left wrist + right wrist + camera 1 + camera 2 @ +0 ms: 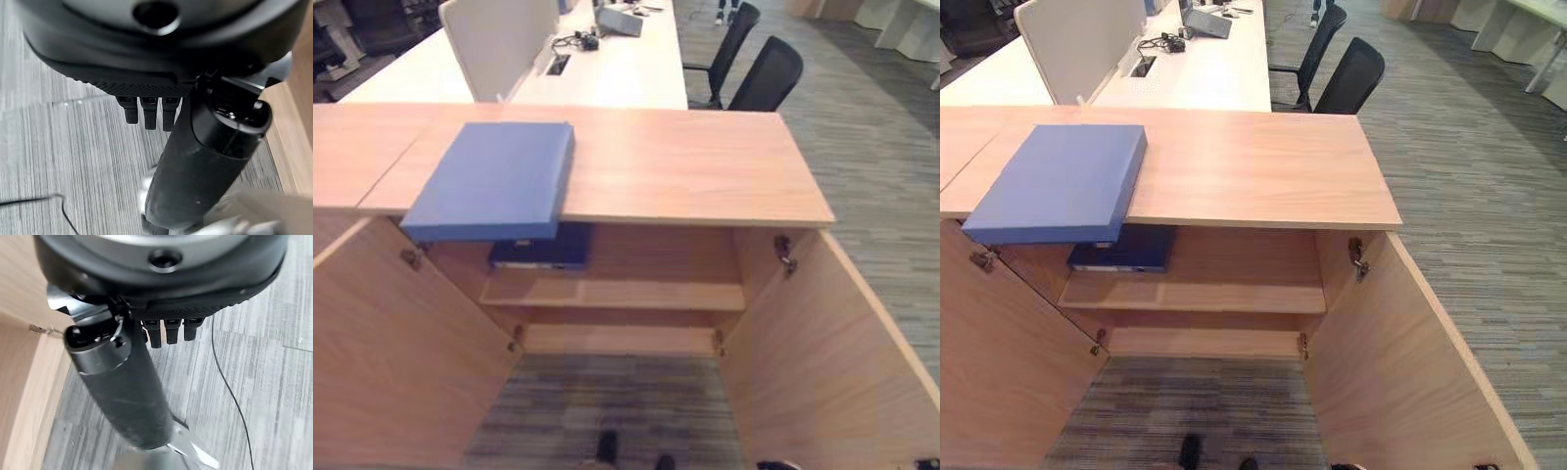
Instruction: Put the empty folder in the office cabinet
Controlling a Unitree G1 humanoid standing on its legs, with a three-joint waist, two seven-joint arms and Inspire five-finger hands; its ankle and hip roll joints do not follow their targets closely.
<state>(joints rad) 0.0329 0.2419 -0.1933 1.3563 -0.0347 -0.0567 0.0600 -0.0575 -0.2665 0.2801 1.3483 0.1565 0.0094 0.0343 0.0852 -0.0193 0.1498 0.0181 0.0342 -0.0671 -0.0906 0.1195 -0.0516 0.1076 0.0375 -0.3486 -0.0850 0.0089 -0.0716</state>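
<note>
Here we see the blue folder (494,179) lying flat on the cabinet top (685,166), at its left front edge, with one corner overhanging the open front; this overhang, we judge, leaves an edge free for a hand to take hold of. Both cabinet doors (1400,362) stand swung wide, so the shelf (626,292) inside is reachable. A darker folder (540,251) already lies at the left end of that shelf, leaving the right part bare for the newcomer. The left hand (146,110) and the right hand (168,333) each hang over the grey carpet beside the cabinet wood, fingers straight and relaxed, holding nothing; we judge the pick-up not yet begun.
</note>
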